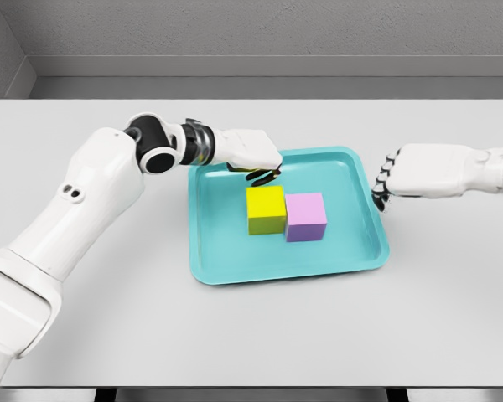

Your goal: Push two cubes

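Left hand [250, 151] over the far-left part of the teal tray [235, 270]; dark fingers [262, 175] curled down, holding nothing, tips just behind the far top edge of the yellow cube [266, 209]; contact cannot be told. Right hand [415, 172] outside the tray's right rim, fingers [381, 180] bent toward the rim, gripping nothing, well apart from both cubes.

Yellow cube near tray centre, flat on the tray floor, faces roughly square to the tray sides. Purple cube [306, 217] touching its right face, set slightly nearer the camera. Pair forms a short row, long axis left to right across the tray.

Tray on white tabletop [84, 335], slightly right of middle.
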Motion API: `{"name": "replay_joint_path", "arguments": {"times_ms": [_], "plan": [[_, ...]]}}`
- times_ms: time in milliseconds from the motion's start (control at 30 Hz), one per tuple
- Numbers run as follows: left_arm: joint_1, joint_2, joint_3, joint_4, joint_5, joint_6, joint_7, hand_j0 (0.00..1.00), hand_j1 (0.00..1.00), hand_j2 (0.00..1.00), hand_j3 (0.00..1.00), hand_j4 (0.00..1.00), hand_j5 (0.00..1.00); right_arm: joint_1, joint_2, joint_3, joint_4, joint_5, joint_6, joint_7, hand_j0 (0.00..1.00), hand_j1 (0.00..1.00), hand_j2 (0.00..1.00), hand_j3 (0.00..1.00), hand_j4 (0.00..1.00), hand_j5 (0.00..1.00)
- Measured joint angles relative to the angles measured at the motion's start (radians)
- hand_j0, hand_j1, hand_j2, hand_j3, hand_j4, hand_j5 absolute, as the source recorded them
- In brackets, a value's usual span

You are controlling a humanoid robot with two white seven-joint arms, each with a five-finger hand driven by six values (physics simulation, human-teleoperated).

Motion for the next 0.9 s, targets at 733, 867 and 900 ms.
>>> {"name": "replay_joint_path", "arguments": {"times_ms": [733, 867, 900], "plan": [[0.012, 0.023, -0.028, -0.038, 0.017, 0.000, 0.000, 0.01, 0.01, 0.01, 0.01, 0.01, 0.01, 0.005, -0.016, -0.013, 0.134, -0.204, 0.000, 0.000, 1.00, 1.00, 1.00, 1.00, 1.00, 1.00], [0.014, 0.026, -0.032, -0.044, 0.022, 0.000, 0.000, 0.01, 0.01, 0.01, 0.01, 0.01, 0.01, 0.006, -0.021, -0.012, 0.135, -0.204, 0.000, 0.000, 1.00, 1.00, 1.00, 1.00, 1.00, 1.00], [0.014, 0.026, -0.034, -0.048, 0.023, 0.000, 0.000, 0.01, 0.01, 0.01, 0.01, 0.01, 0.01, 0.006, -0.023, -0.012, 0.136, -0.204, 0.000, 0.000, 1.00, 1.00, 1.00, 1.00, 1.00, 1.00]]}}
